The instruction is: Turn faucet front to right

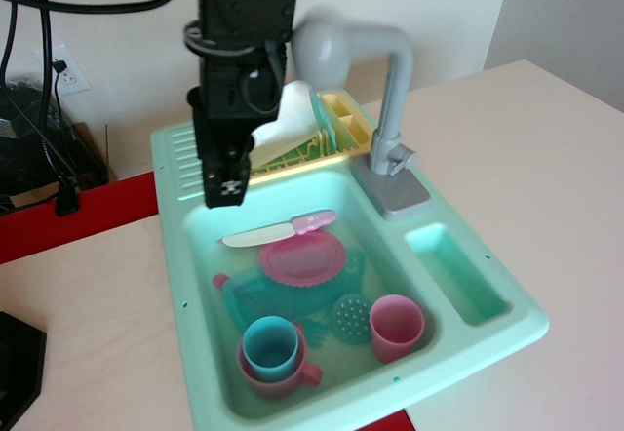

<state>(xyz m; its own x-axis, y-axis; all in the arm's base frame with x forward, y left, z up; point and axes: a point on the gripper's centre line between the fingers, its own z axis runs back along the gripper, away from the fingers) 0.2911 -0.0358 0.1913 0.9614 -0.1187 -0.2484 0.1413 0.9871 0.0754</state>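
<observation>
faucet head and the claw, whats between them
In the only view, nothing solid lies between them: past the claw is open air up to the faucet head. A white dish in the yellow rack shows behind that gap.
</observation>
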